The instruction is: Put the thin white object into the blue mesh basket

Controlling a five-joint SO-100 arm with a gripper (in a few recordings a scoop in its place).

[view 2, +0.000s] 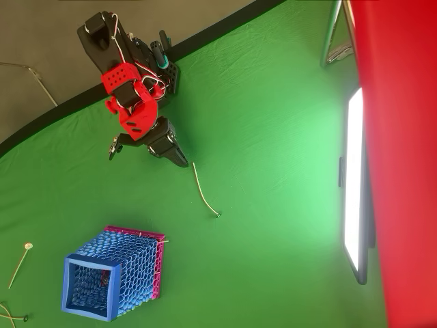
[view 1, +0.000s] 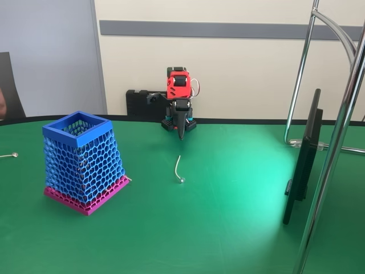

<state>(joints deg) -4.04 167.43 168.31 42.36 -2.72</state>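
On my green table (view 1: 228, 217) I count one blue mesh basket (view 1: 85, 157), one thin white object (view 1: 179, 169), and one straighter stick with a round tip (view 2: 19, 265). At the overhead view's bottom-left corner lies perhaps another thin stick (view 2: 10, 316), partly cut off.

table: green top (view 1: 228, 228) sitting under everything
basket: blue mesh basket (view 1: 84, 161) standing at left
rod: thin white object (view 1: 178, 169) lying flat just right of it
stick: thin stick (view 1: 8, 154) lying at left edge
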